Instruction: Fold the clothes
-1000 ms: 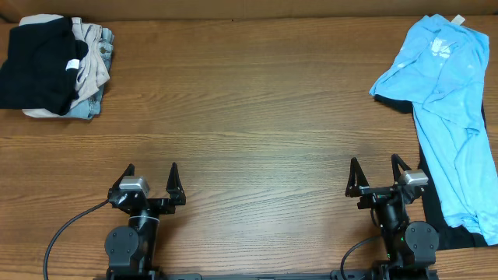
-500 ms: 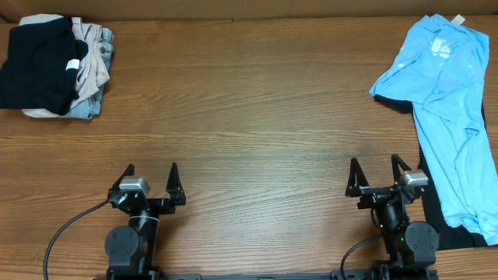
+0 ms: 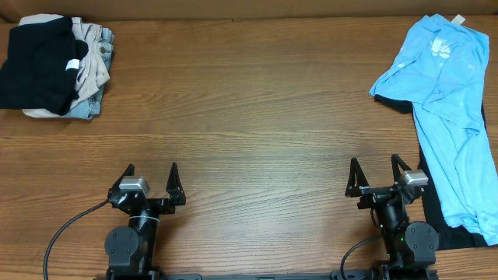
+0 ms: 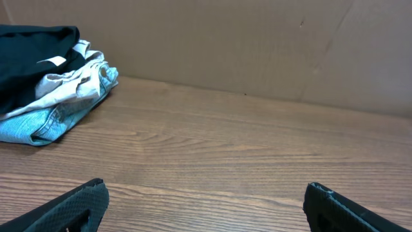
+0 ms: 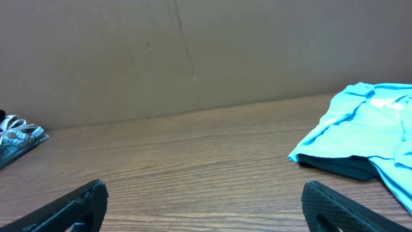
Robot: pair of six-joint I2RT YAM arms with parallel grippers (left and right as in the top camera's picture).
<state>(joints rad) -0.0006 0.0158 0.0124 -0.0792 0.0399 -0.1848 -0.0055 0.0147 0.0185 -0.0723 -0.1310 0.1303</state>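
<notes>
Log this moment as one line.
left gripper: open, empty | right gripper: open, empty | light blue shirt: unfolded, right side | folded stack: far-left corner

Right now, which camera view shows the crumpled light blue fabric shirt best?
The overhead view: the light blue shirt lies almost whole at the right edge of the wooden table. The right wrist view shows only one end of it, low and side-on; the left wrist view shows none of it.

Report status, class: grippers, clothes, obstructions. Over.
Left gripper open, empty. Right gripper open, empty. Light blue shirt unfolded, far right; folded pile far left. No obstruction.
</notes>
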